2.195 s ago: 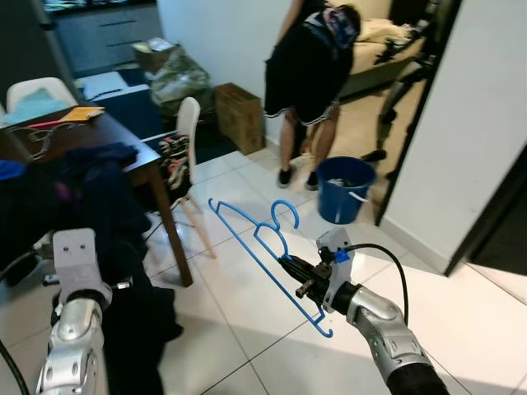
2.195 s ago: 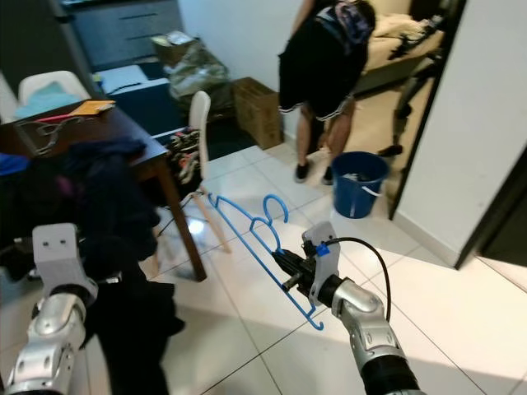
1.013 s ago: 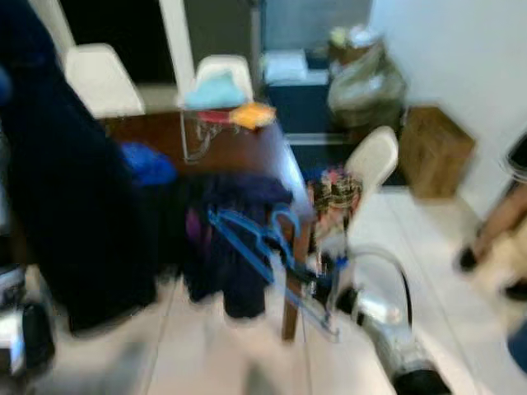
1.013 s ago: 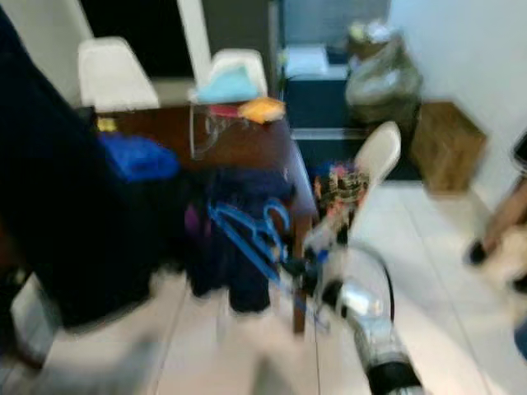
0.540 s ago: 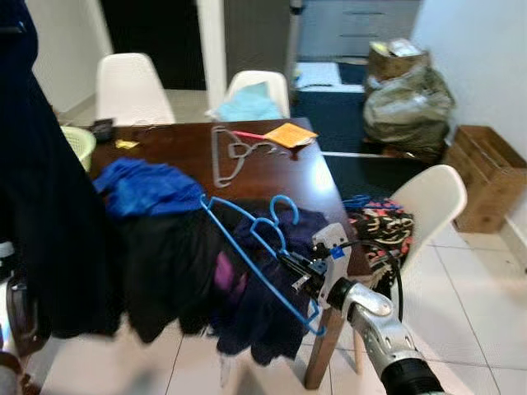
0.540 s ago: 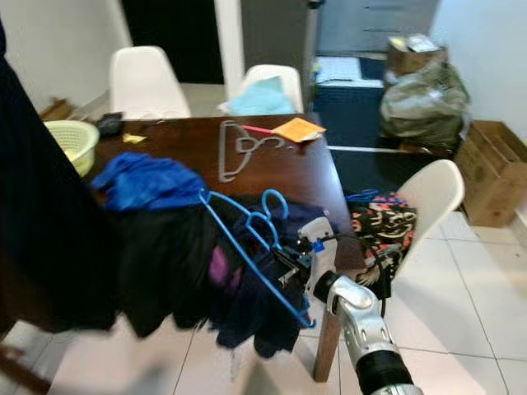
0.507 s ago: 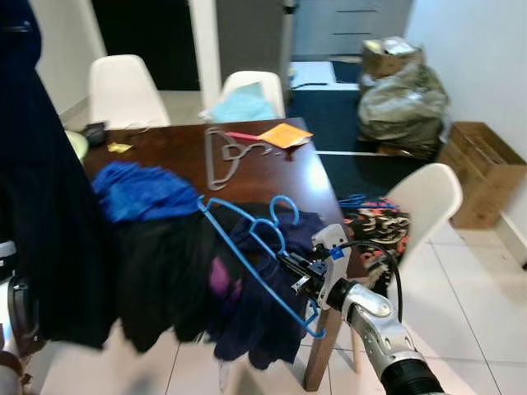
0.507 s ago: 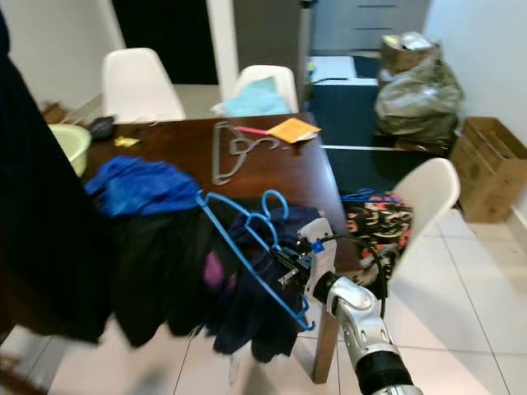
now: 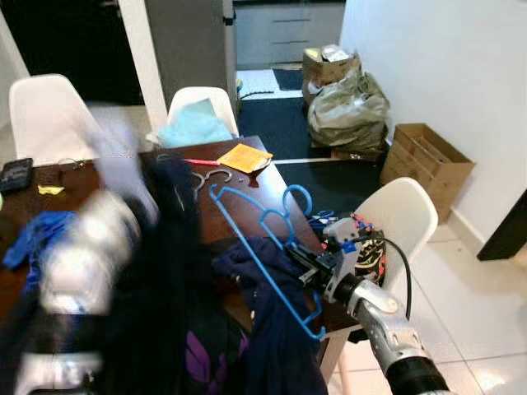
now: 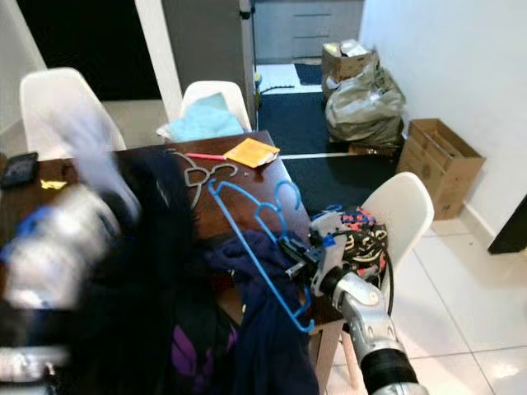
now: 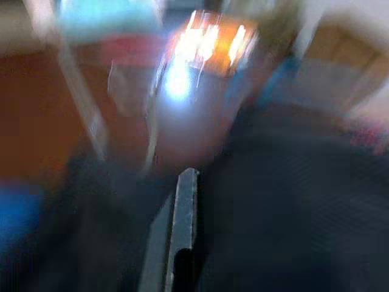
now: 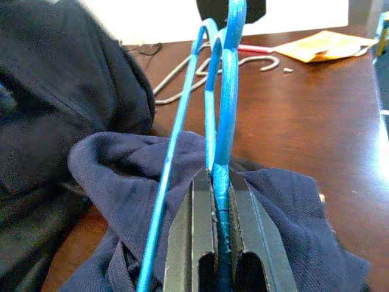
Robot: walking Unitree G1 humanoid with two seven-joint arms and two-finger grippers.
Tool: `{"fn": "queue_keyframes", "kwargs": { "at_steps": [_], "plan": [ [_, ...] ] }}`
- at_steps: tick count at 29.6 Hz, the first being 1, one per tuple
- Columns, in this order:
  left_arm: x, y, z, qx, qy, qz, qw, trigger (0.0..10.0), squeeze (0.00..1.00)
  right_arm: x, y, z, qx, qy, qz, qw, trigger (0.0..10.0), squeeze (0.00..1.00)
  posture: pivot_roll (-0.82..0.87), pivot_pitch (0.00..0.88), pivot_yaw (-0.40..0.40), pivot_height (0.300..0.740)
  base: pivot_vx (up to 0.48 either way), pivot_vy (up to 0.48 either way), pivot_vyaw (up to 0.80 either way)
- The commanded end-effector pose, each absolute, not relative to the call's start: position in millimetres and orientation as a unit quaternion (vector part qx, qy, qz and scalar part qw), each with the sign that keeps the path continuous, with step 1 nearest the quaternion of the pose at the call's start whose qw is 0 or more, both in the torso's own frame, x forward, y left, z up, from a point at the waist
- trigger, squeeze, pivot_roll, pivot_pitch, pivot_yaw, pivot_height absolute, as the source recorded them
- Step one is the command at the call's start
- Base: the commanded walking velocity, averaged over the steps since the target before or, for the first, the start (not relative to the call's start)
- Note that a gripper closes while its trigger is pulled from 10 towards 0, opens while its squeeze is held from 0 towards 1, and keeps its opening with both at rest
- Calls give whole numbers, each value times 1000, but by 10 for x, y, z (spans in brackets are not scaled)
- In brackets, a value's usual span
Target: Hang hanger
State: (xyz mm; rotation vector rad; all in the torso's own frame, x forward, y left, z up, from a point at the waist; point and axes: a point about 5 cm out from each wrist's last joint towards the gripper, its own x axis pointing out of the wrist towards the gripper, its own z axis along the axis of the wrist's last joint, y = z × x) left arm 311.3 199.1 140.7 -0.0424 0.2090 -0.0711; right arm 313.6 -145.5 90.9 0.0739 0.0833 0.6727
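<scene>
Since half a second ago my left gripper (image 9: 78, 263) has swung up, blurred, fingers unreadable, while my right gripper (image 12: 220, 201) stays clamped on the blue hanger (image 9: 263, 247), above the table (image 10: 239, 210), unhung.

One blue hanger (image 9: 262, 247) is pinched in the right hand (image 9: 303, 265). One grey hanger (image 10: 195, 178) lies on the single dark wooden table (image 9: 280, 202). Three white chairs (image 9: 405, 216) stand around it. One orange paper (image 9: 244, 157), two cardboard boxes (image 9: 426, 158), one black phone (image 9: 15, 174).
</scene>
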Motion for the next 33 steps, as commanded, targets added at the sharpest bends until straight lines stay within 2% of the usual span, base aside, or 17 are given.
{"fn": "queue_keyframes", "kwargs": {
  "at_steps": [1,6,7,8,9,10,11,12,14,15,19,20,21,24,27,33],
  "plan": [
    [2919,2114,1086,-8,169,2,986,10000,1000,3083,-1515,783,36,72,317,945,10000,0,16,0,33,740,0,0,0],
    [2790,2151,1046,12,177,-15,984,10000,1000,3083,-1521,785,41,73,320,944,10000,0,27,0,23,740,0,0,0],
    [2782,2291,1471,34,95,-40,994,10000,1000,3089,-1522,790,44,74,325,942,10000,0,33,0,17,740,0,0,0],
    [2782,2291,1471,34,95,-40,994,10000,1000,3089,-1522,790,44,74,325,942,10000,0,33,0,17,740,0,0,0],
    [2770,2354,1681,45,55,-47,996,10000,1000,3091,-1521,792,45,74,327,941,10000,0,33,0,17,740,0,0,0],
    [2775,2507,1931,60,8,-8,998,10000,1000,3094,-1521,793,46,75,328,941,10000,0,43,0,5,740,0,0,0],
    [2775,2507,1931,60,8,-8,998,10000,1000,3094,-1521,793,46,75,328,941,10000,0,43,0,5,740,0,0,0],
    [2737,2751,2121,69,-25,90,993,10000,1000,3096,-1520,793,46,76,330,940,10000,0,47,0,3,740,0,0,0],
    [2591,3031,2249,96,-55,231,967,10000,1000,3098,-1522,794,46,78,332,939,10000,0,55,0,-8,740,0,0,0],
    [2497,3087,2246,109,-69,281,951,10000,1000,3099,-1525,793,47,79,332,939,10000,0,55,0,-8,740,0,0,0],
    [2319,3056,2138,98,-89,337,932,10000,1000,3102,-1538,792,48,81,334,938,10000,0,71,0,-26,740,0,0,0],
    [2255,3028,2087,90,-93,352,927,10000,0,3103,-1542,792,49,82,335,937,10000,0,71,0,-26,740,0,0,0],
    [2255,3028,2087,90,-93,352,927,10000,0,3103,-1542,792,49,82,335,937,10000,0,71,0,-26,740,0,0,0],
    [2108,2960,1697,13,-50,379,924,10000,0,3107,-1534,795,51,86,344,934,10000,0,87,0,-47,740,0,0,0],
    [2042,2953,1461,-32,-12,394,918,10000,0,3112,-1523,795,51,89,349,932,10000,0,88,0,-50,740,0,223,0],
    [2018,2966,1459,-39,-16,414,909,10000,0,3118,-1526,794,51,91,351,931,10000,0,92,0,-63,740,0,384,0]
  ]
}}
